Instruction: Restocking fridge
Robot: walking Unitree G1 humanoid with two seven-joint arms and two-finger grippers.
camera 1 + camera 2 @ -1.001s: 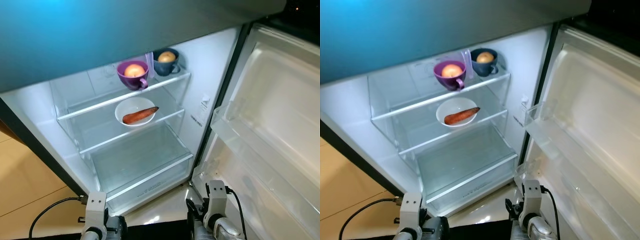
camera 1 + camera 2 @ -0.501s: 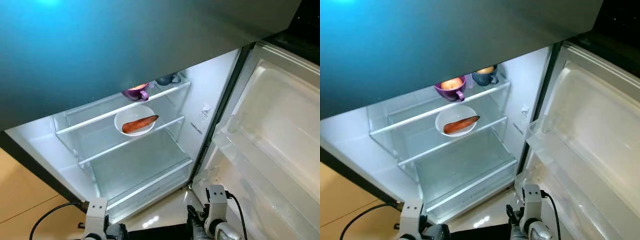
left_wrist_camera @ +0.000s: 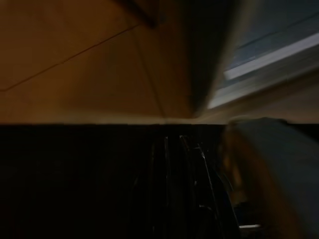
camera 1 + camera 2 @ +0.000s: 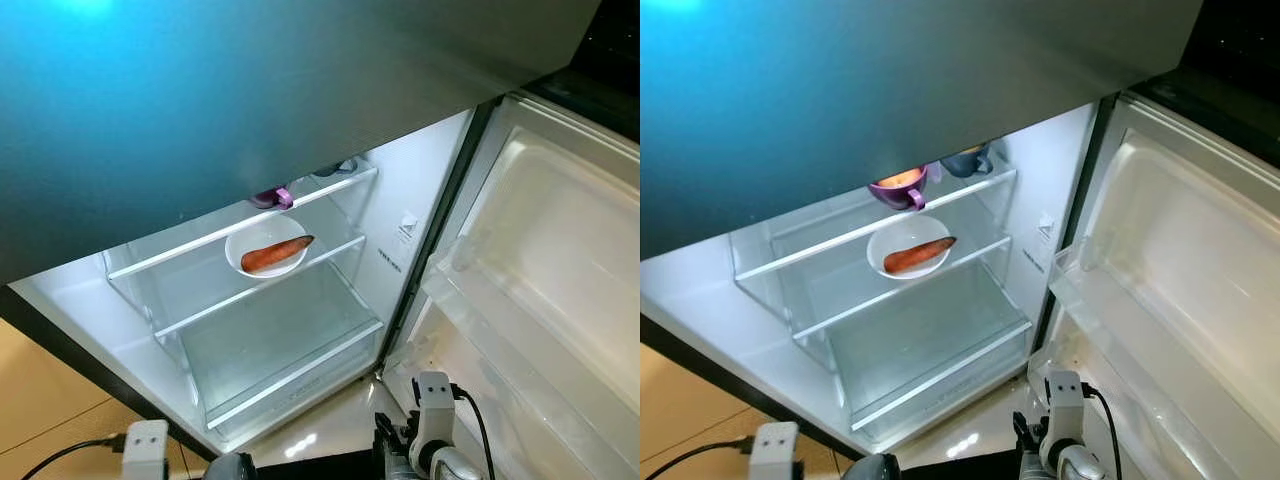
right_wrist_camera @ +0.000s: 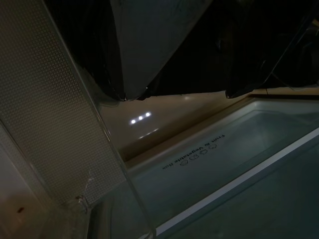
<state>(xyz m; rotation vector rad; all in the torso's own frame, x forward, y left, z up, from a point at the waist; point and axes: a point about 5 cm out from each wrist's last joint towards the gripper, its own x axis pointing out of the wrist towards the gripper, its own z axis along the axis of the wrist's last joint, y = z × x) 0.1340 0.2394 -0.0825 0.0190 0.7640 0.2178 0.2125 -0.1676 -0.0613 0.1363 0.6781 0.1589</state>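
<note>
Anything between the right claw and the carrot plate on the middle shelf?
Nothing visible blocks it. The fridge door is swung open to the right, and the white plate with the carrot sits at the shelf's front. The right claw hangs low, in front of the vegetable drawer.

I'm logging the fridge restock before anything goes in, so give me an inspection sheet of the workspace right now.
Surface: open fridge with lit glass shelves; the bottom drawer looks bare.
Job's things: white bowl holding an orange-red vegetable on the middle shelf; purple cup with a round fruit and a dark blue cup on the top shelf, both partly hidden by the fridge's upper front.
Clutter: nothing seen.
Hands: left hand and right hand hang low by the fridge's base.
Cables: black cable at the right arm, another at the left.
Surroundings: open door with clear bins on the right; wooden floor on the left.
</note>
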